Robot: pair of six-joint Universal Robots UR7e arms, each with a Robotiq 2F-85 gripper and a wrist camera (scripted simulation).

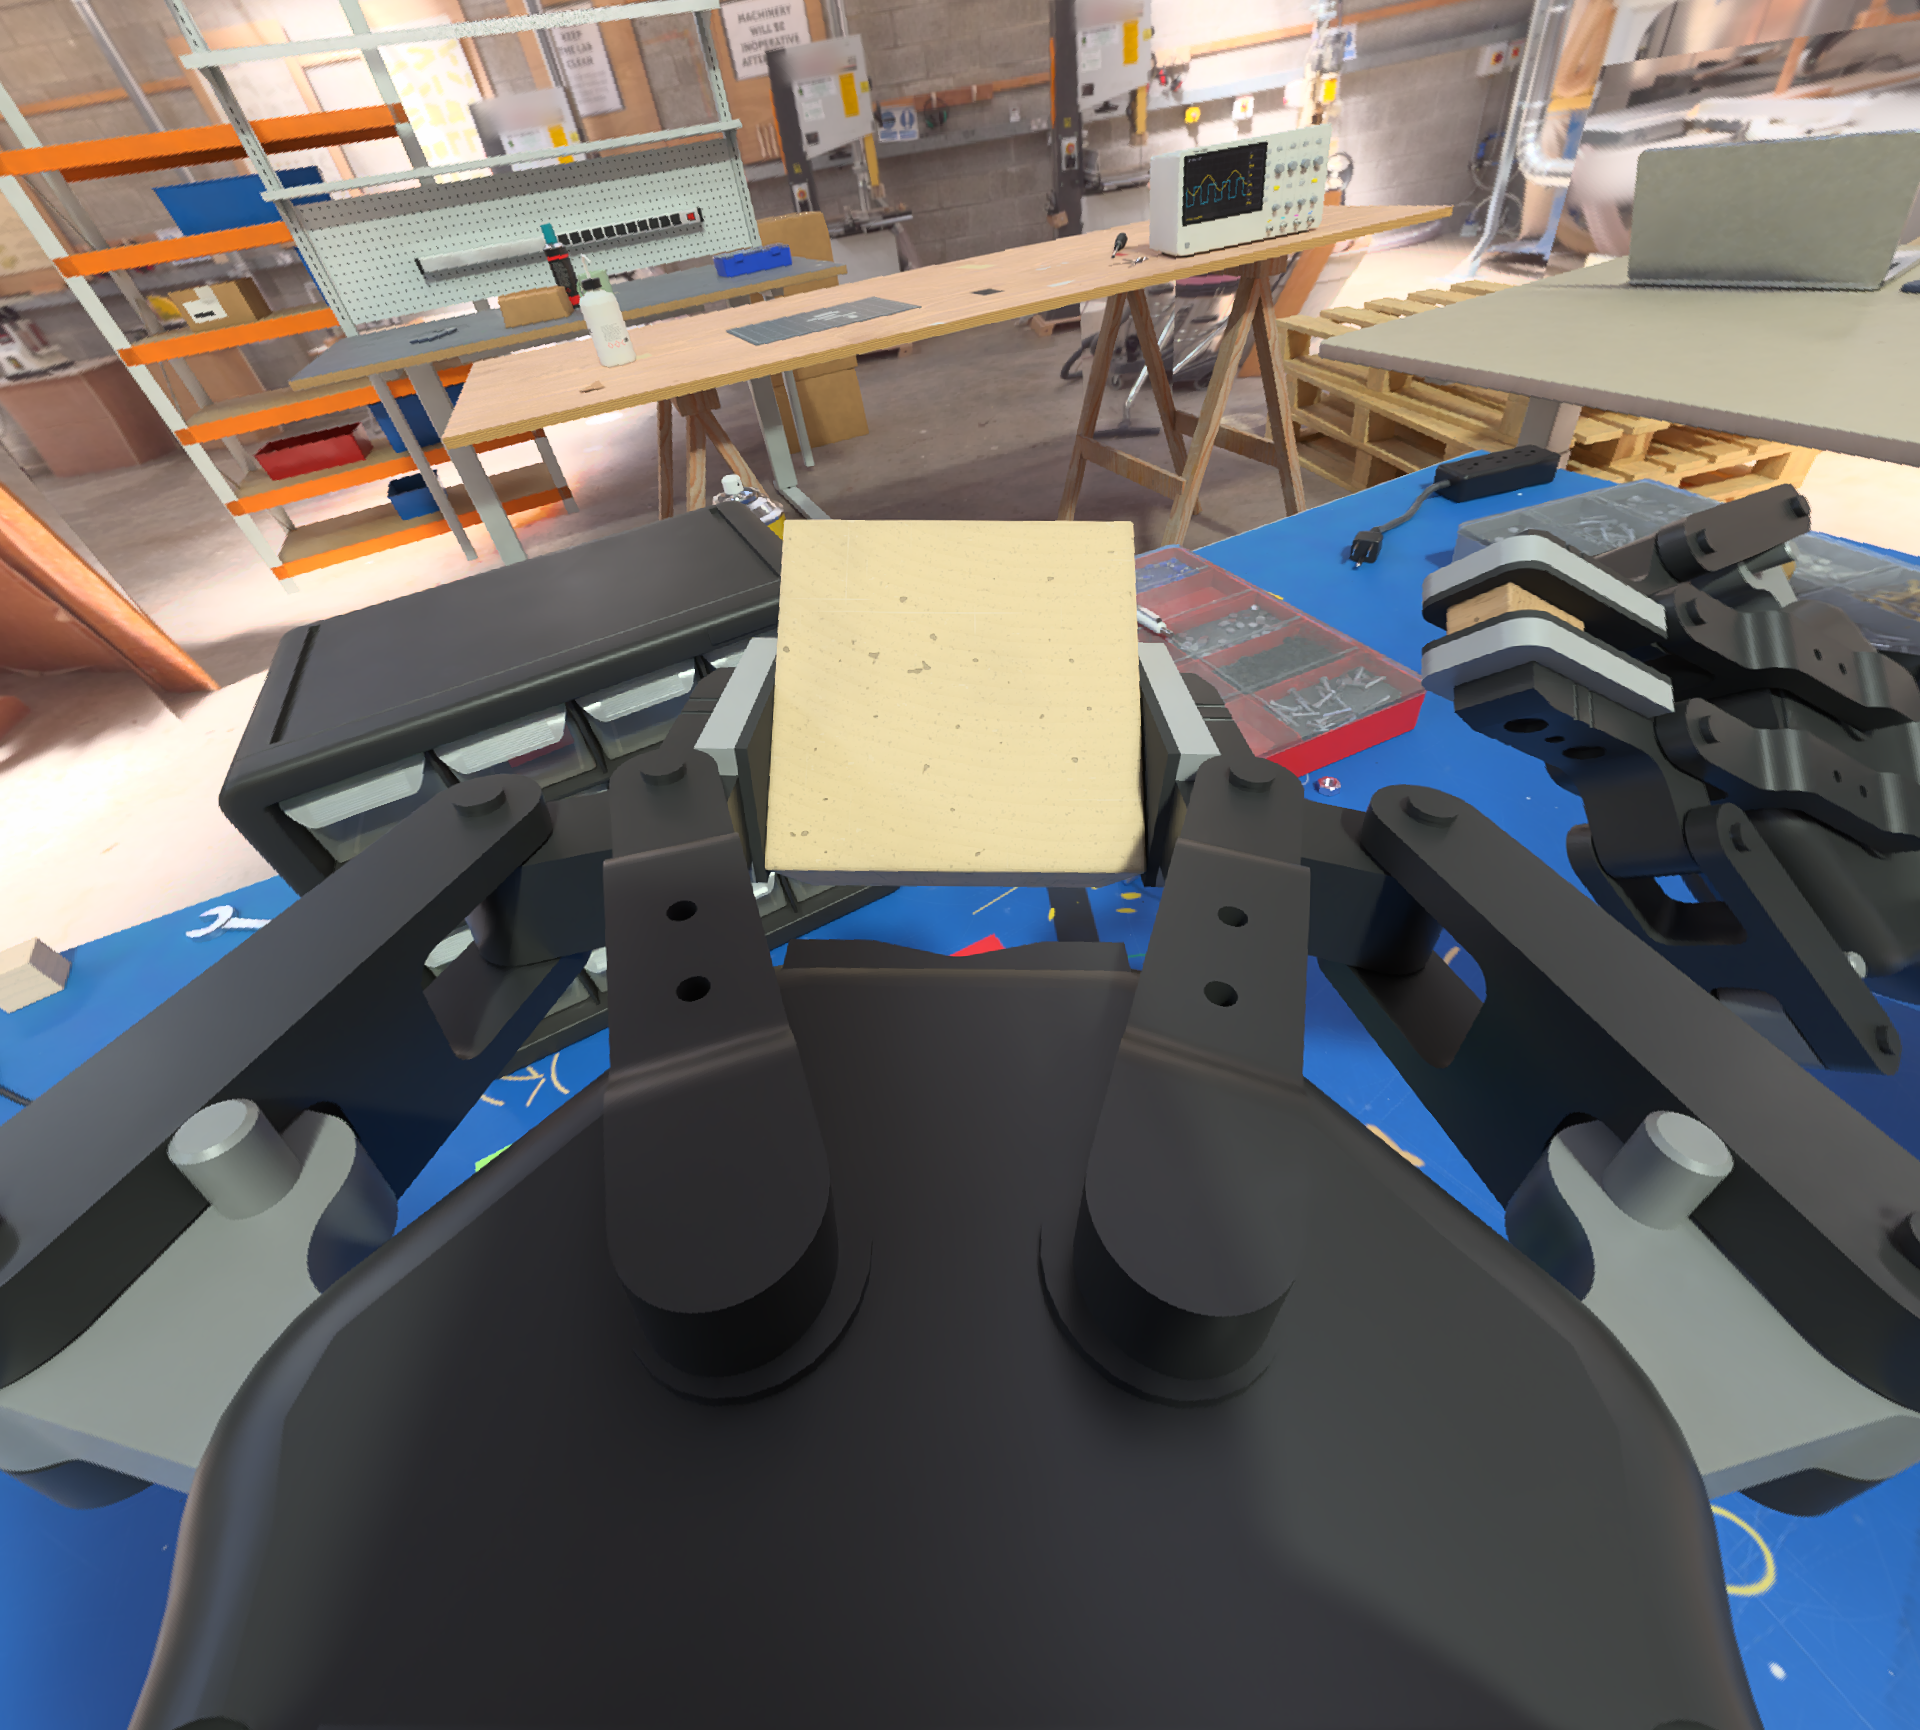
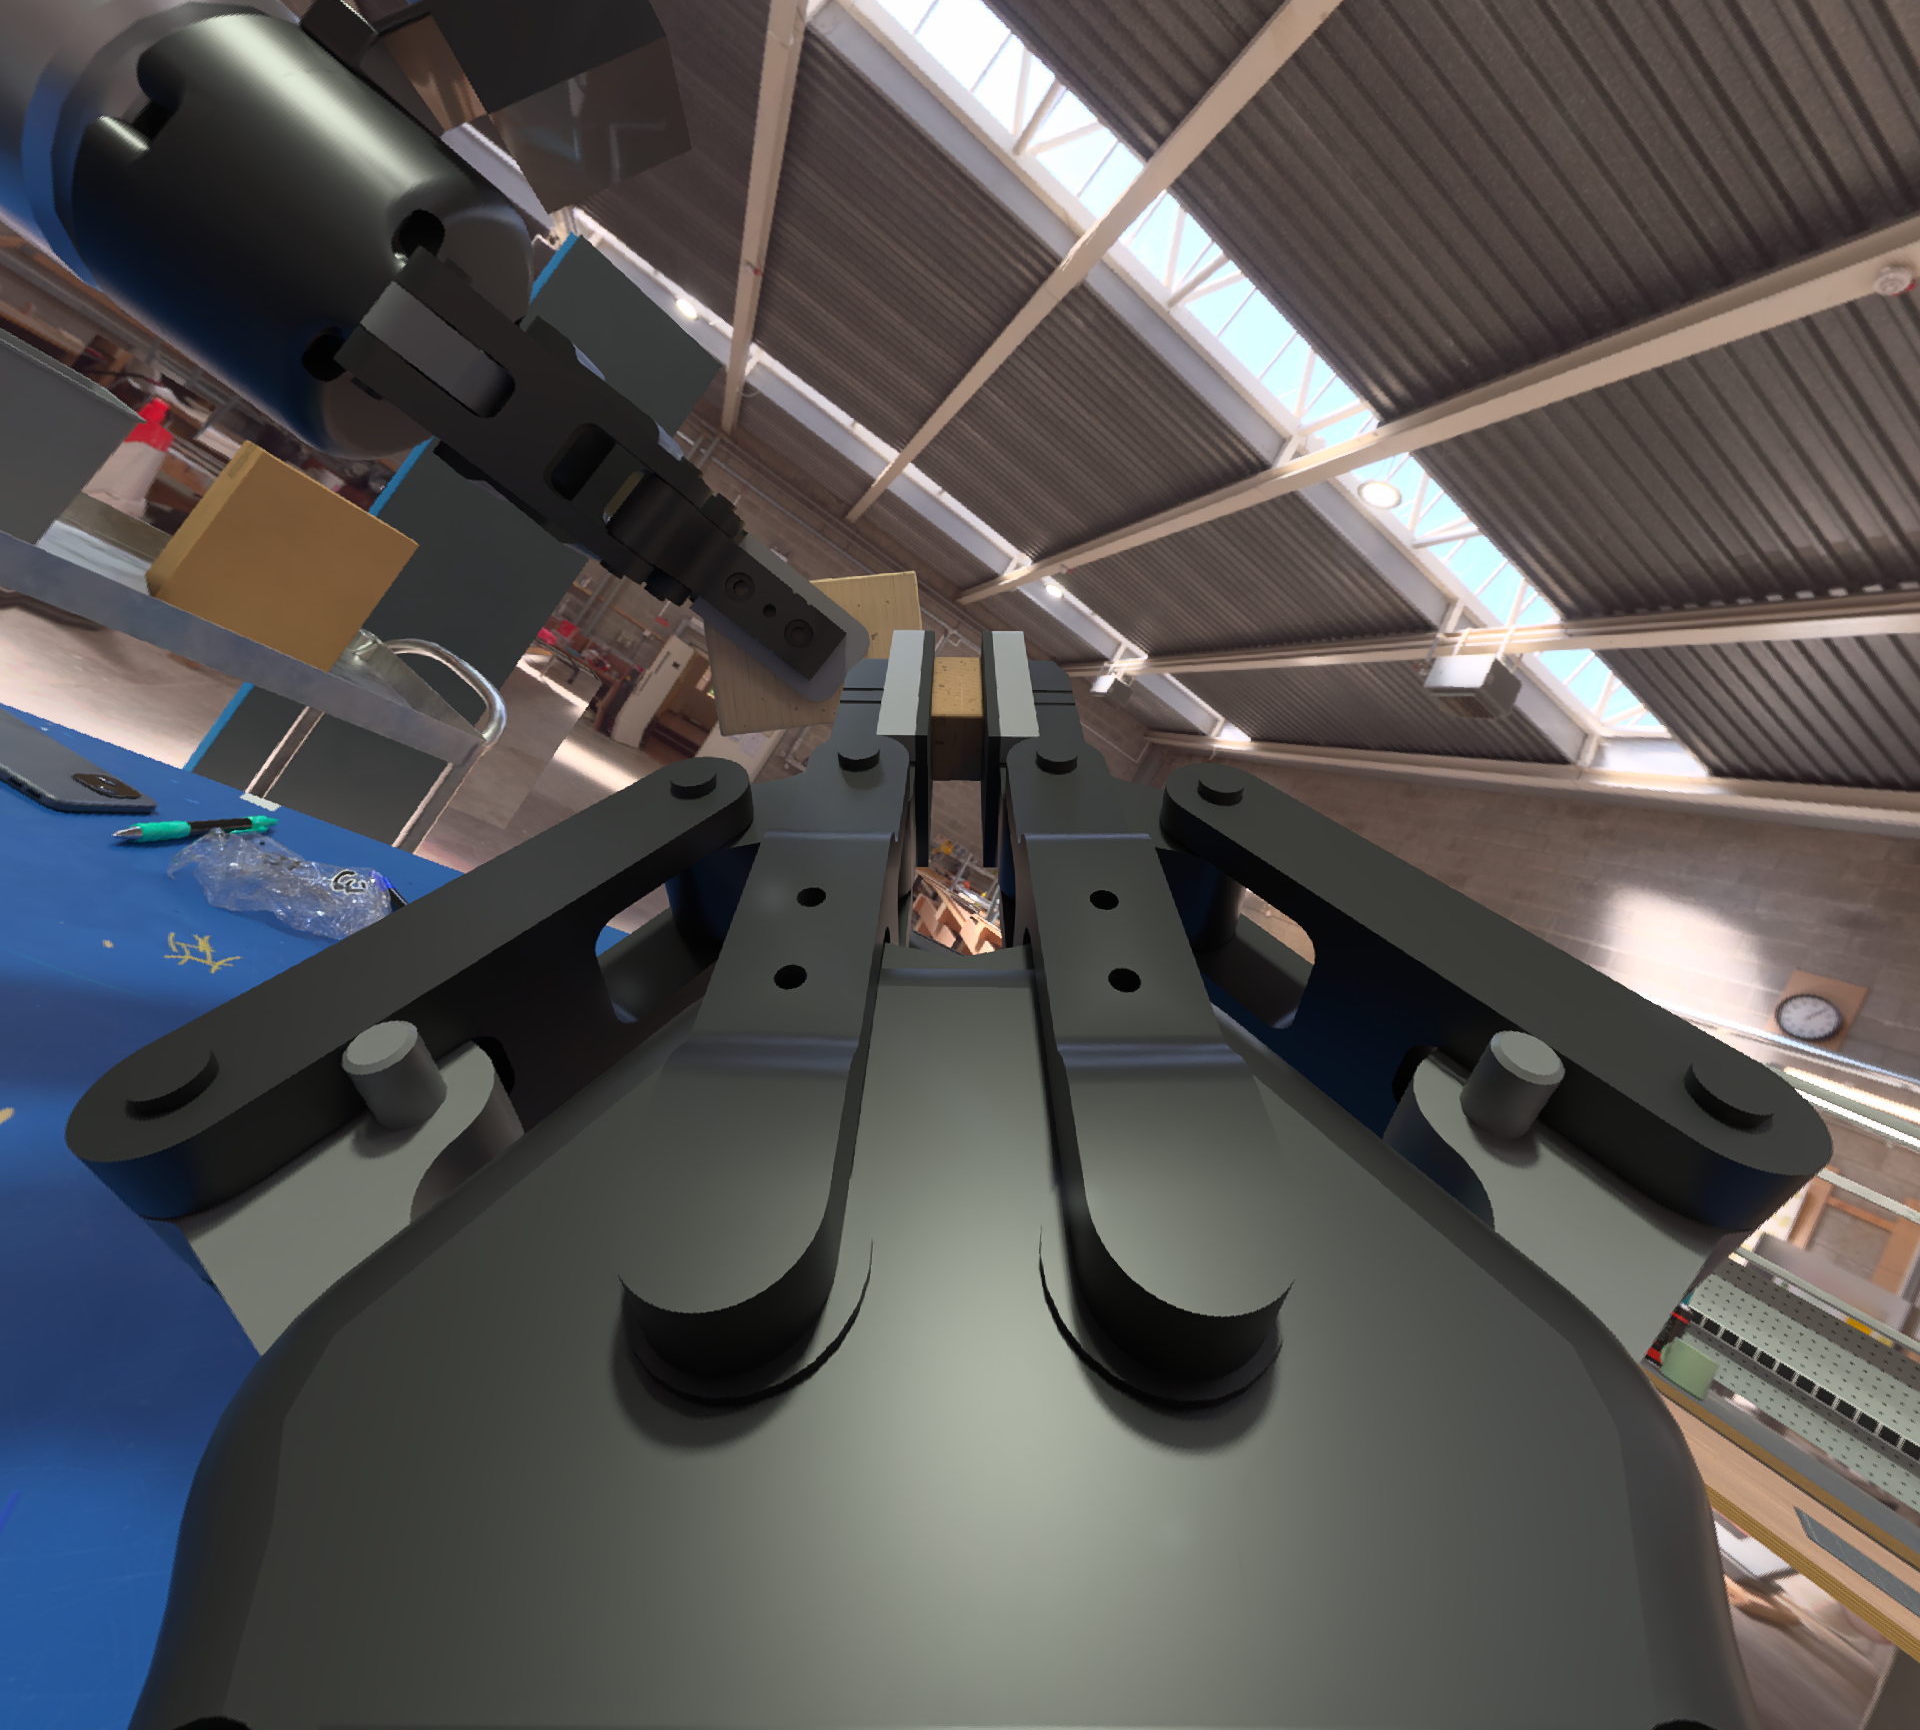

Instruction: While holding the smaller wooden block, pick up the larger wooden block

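My left gripper [image 1: 956, 716] is shut on the larger wooden block [image 1: 954, 698], a pale square slab held between its pads above the blue table [image 1: 1382, 1119]. My right gripper [image 2: 956, 685] is shut on the smaller wooden block [image 2: 956, 706], which shows between its pads with the view tilted up at the roof. In the left wrist view the right gripper [image 1: 1507, 618] hangs at the right with the smaller block [image 1: 1512, 610] in it. In the right wrist view the left gripper's finger [image 2: 779, 620] crosses the larger block [image 2: 764, 693], just left of my right fingertips.
A black drawer cabinet [image 1: 499, 672] stands behind the larger block, and a red parts tray [image 1: 1278, 672] lies to its right. A power strip [image 1: 1496, 470] lies at the far edge. A third small block [image 1: 31, 974] sits at the left. A pen [image 2: 197, 828] and a plastic bag [image 2: 281, 880] lie on the table.
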